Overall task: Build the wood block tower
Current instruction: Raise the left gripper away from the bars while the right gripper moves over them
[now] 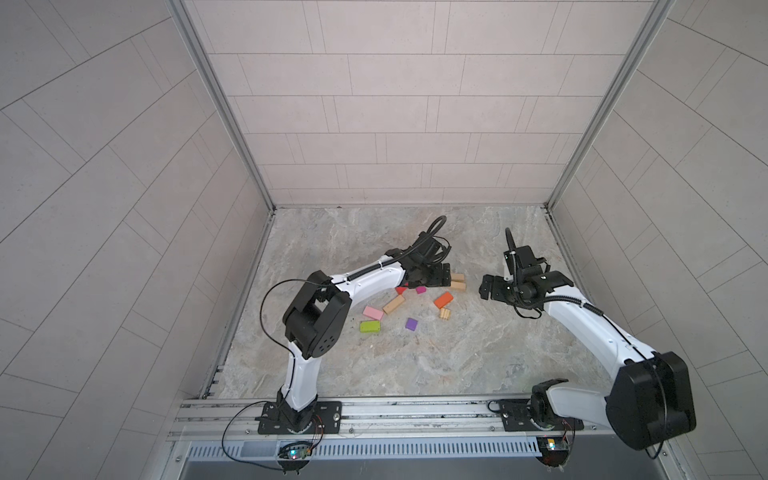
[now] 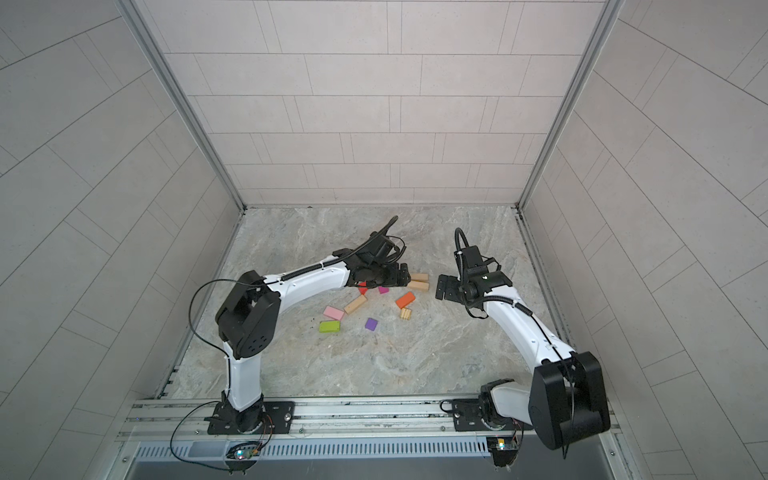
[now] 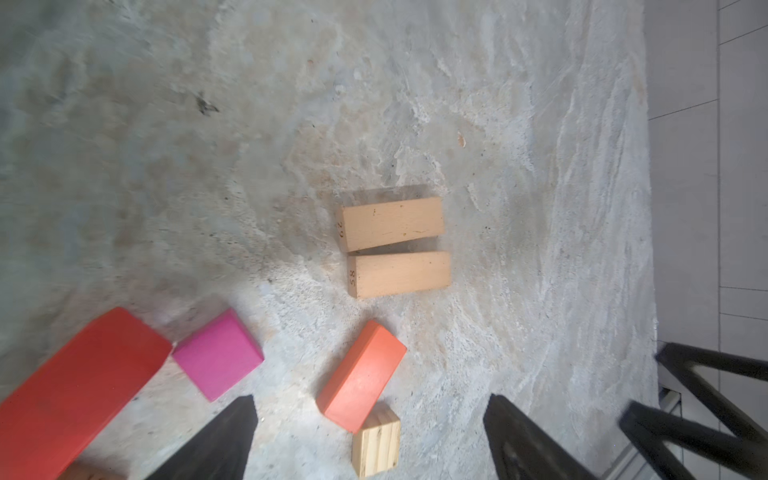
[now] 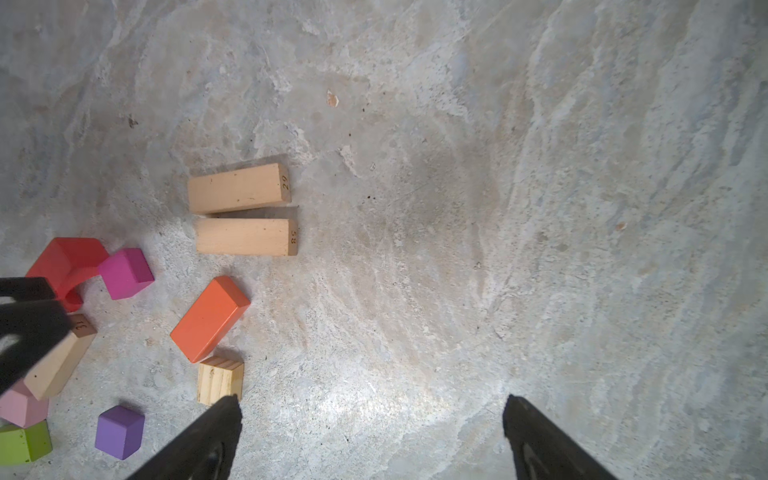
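Both with jaws apart and empty, the left tool (image 1: 445, 275) hangs just beside two tan bars (image 1: 457, 285) lying side by side on the worktop (image 1: 415, 361) and the right tool (image 1: 483, 286) nearby; a low pass could knock them askew or scatter the orange block (image 1: 443, 299).

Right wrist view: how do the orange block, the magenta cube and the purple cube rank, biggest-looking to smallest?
1. orange block, clearly the largest.
2. magenta cube and purple cube: they look about the same size, too alike to rank.
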